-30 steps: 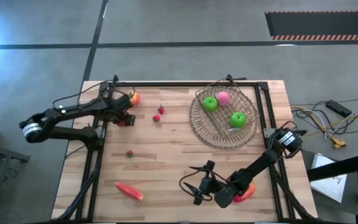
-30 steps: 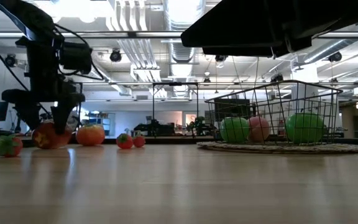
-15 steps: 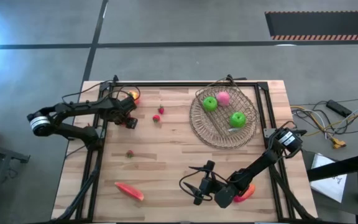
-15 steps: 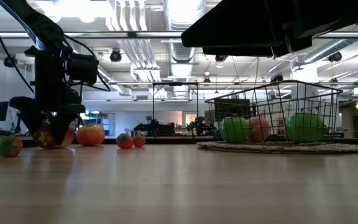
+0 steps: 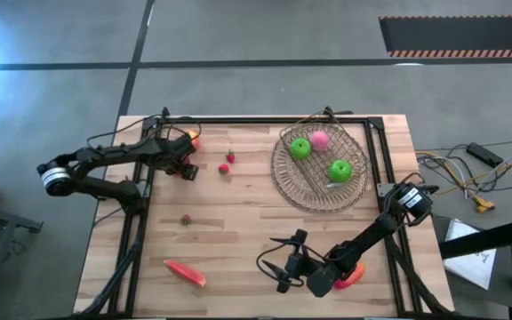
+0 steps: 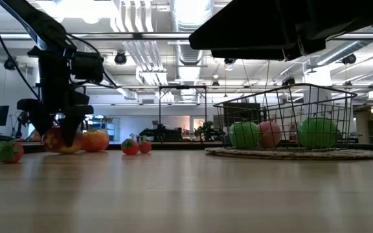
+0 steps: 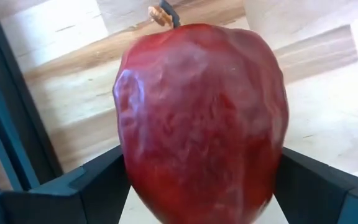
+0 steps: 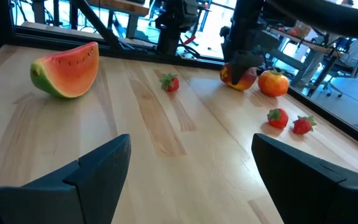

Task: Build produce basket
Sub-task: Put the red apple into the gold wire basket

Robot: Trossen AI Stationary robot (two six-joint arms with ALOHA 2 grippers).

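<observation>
Left wrist view: red apple clamped between the left gripper's widely spread jaws.
It rests at the table's far left; the basket sits far right. Right gripper gapes empty near the front edge.

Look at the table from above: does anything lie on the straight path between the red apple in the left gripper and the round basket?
Yes. Two small strawberries lie on the tabletop between the red apple, gripped by the left gripper, and the round basket. They sit low, so a lifted carry would probably clear them.
</observation>
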